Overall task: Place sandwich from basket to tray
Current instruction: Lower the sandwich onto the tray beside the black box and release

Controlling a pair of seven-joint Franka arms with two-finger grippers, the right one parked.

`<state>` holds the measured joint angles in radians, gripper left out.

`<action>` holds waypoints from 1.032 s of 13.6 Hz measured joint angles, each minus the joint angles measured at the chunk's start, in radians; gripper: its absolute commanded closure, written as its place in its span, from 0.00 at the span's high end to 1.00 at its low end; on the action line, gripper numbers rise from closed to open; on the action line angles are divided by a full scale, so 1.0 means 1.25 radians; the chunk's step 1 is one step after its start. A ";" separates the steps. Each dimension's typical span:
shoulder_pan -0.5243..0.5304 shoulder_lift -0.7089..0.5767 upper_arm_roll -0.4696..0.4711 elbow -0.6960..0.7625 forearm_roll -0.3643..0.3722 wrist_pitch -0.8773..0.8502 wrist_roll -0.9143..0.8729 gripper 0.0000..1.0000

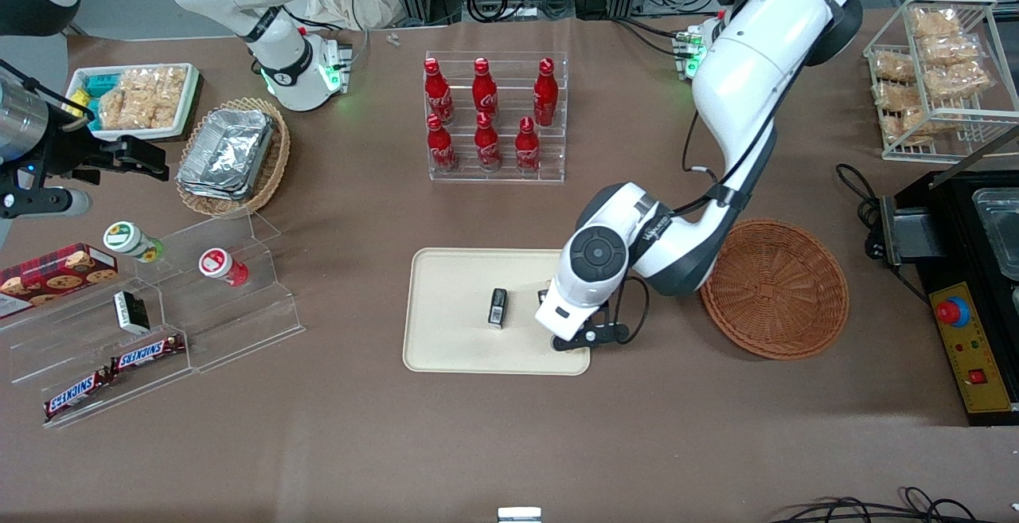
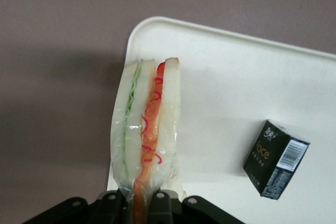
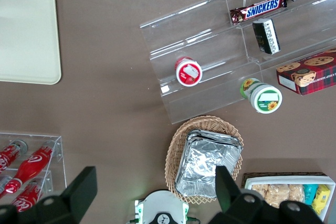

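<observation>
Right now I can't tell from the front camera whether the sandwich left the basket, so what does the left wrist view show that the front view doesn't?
Only the left wrist view shows the sandwich: the gripper is shut on its end, holding it over the edge of the tray.

Only the front view shows the basket, with nothing in it, beside the tray toward the working arm's end. There the arm hides the gripper and sandwich.

Both show the cream tray and the small black box on it.
</observation>
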<state>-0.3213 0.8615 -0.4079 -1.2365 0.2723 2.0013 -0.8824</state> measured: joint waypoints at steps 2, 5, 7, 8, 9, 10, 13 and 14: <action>-0.010 0.022 0.001 0.001 0.020 0.002 0.000 0.19; -0.028 0.052 0.001 0.003 0.066 0.014 -0.011 0.69; -0.035 0.052 0.001 0.009 0.074 0.014 -0.013 1.00; -0.035 0.052 0.001 0.011 0.075 0.014 -0.013 1.00; -0.034 0.052 0.002 0.013 0.076 0.013 -0.014 1.00; -0.033 0.052 0.002 0.017 0.076 0.013 -0.016 1.00; -0.021 0.036 0.006 0.041 0.076 0.012 -0.038 1.00; -0.009 0.020 0.007 0.049 0.076 0.012 -0.047 1.00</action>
<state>-0.3330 0.8862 -0.3994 -1.1752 0.3672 2.0158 -0.9411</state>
